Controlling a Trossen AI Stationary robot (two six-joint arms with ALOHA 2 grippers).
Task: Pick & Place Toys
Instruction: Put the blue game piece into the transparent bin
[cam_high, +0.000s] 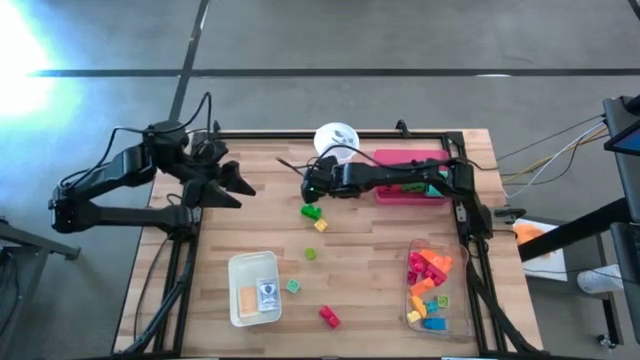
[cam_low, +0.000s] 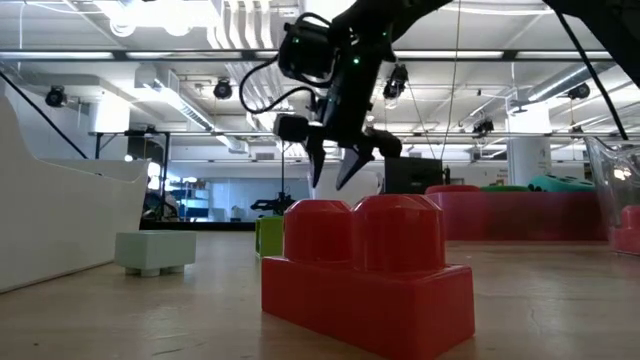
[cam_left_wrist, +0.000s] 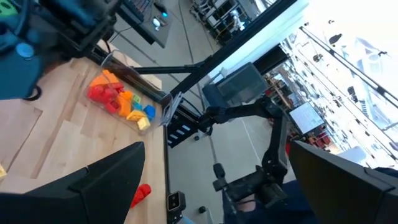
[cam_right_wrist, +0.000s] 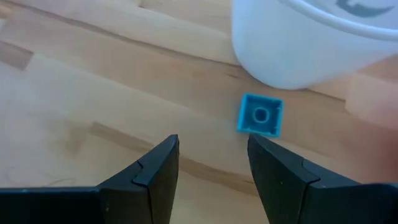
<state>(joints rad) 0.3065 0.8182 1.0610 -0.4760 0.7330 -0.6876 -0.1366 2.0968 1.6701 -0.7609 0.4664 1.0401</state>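
Observation:
My right gripper (cam_high: 308, 187) reaches across to the table's middle, just near of the white cup (cam_high: 337, 138). It is open and empty, clear of the table in the low view (cam_low: 340, 168). In the right wrist view a small blue brick (cam_right_wrist: 260, 116) lies flat on the wood beside the cup (cam_right_wrist: 311, 37), just ahead of the open fingers (cam_right_wrist: 211, 165). Loose bricks lie on the table: green (cam_high: 311, 212), yellow (cam_high: 320, 226), two small green ones (cam_high: 311, 254) (cam_high: 293, 286) and a red one (cam_high: 329, 317). My left gripper (cam_high: 238, 185) waits open at the left.
A pink tray (cam_high: 410, 175) stands at the far right under my right arm. A clear tray (cam_high: 455, 262) with several bright bricks is at the near right. A white tray (cam_high: 236, 270) holding flat cards is at the near middle. The red brick (cam_low: 365, 270) fills the low view's foreground.

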